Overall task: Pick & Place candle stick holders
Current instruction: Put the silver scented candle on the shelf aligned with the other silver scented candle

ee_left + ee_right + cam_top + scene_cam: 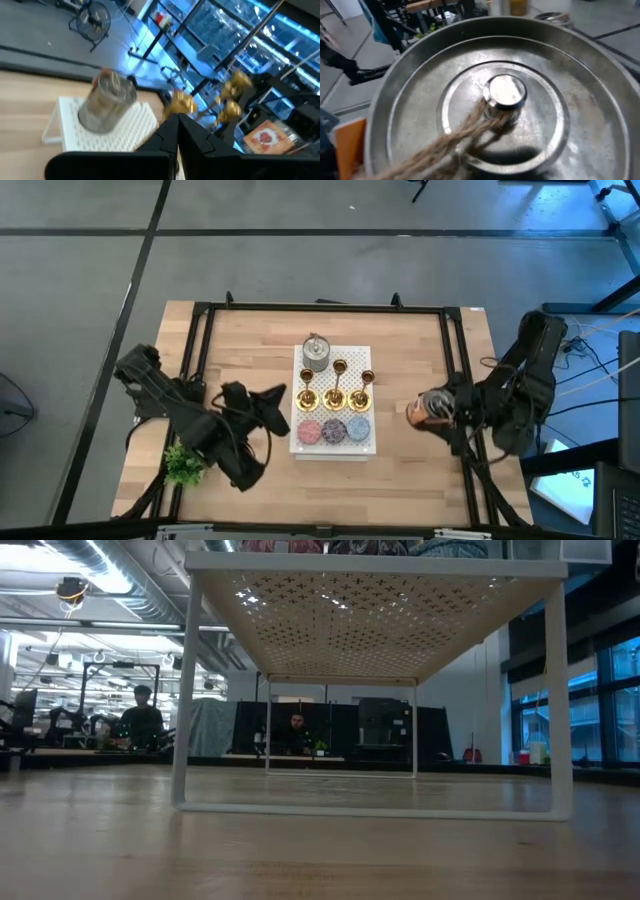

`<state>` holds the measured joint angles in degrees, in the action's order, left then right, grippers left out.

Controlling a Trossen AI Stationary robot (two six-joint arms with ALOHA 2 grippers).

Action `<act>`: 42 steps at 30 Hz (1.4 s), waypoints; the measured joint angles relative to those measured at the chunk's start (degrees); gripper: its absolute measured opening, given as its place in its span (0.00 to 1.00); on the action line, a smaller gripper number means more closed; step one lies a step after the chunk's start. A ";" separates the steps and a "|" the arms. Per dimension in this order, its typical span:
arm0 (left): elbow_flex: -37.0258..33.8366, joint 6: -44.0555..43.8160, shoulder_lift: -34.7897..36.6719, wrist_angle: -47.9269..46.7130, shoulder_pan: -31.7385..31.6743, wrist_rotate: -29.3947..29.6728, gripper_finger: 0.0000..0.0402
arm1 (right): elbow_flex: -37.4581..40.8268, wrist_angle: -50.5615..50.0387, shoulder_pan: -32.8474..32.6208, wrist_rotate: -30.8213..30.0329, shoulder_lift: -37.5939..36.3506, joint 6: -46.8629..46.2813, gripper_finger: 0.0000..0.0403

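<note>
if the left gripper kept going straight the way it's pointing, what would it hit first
Probably the nearest of the gold candle stick holders on the white perforated rack; the shut left gripper aims right at it in its wrist view, though depth there is unclear.

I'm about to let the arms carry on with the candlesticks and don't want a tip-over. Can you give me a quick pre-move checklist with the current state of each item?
1. Three candle stick holders upright in a row on the white perforated shelf: ok.
2. Left gripper beside the shelf, near the leftmost holder, fingers shut, holding nothing: not ok for a grasp, open first.
3. Right gripper clear of the shelf: ok, but it sits over a round metal lid.
4. Whether the right gripper grips that lid: cannot tell.
5. Glass jar stands close behind the holders: watch clearance.
</note>
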<state>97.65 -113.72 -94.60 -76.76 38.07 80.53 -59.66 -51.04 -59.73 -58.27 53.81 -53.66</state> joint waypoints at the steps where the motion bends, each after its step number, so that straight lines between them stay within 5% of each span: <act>1: 0.00 0.83 0.70 0.01 -0.37 0.50 0.01 | 0.65 -0.40 0.40 -0.01 -1.39 0.52 0.89; 9: 0.00 10.14 5.62 0.03 -3.70 1.07 0.01 | 3.39 -2.07 5.47 1.06 -9.04 6.60 0.89; 18: 0.00 23.21 11.44 -0.36 -10.46 -2.05 0.01 | 3.39 -0.62 18.53 8.35 -9.90 14.36 0.89; 32: 0.00 43.84 20.79 -2.35 -22.23 -10.18 0.01 | 5.17 16.26 43.18 23.37 -1.39 28.54 0.89; 38: 0.00 44.60 22.26 -4.86 -24.06 -10.01 0.01 | 6.36 20.37 49.70 26.12 0.49 32.09 0.89; 42: -0.02 44.44 22.57 -5.54 -25.26 -10.00 0.01 | 8.25 23.68 55.22 33.19 1.89 35.12 0.89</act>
<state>97.62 -69.28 -72.03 -82.30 12.81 70.53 -51.41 -27.36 -4.51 -25.08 55.70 -18.53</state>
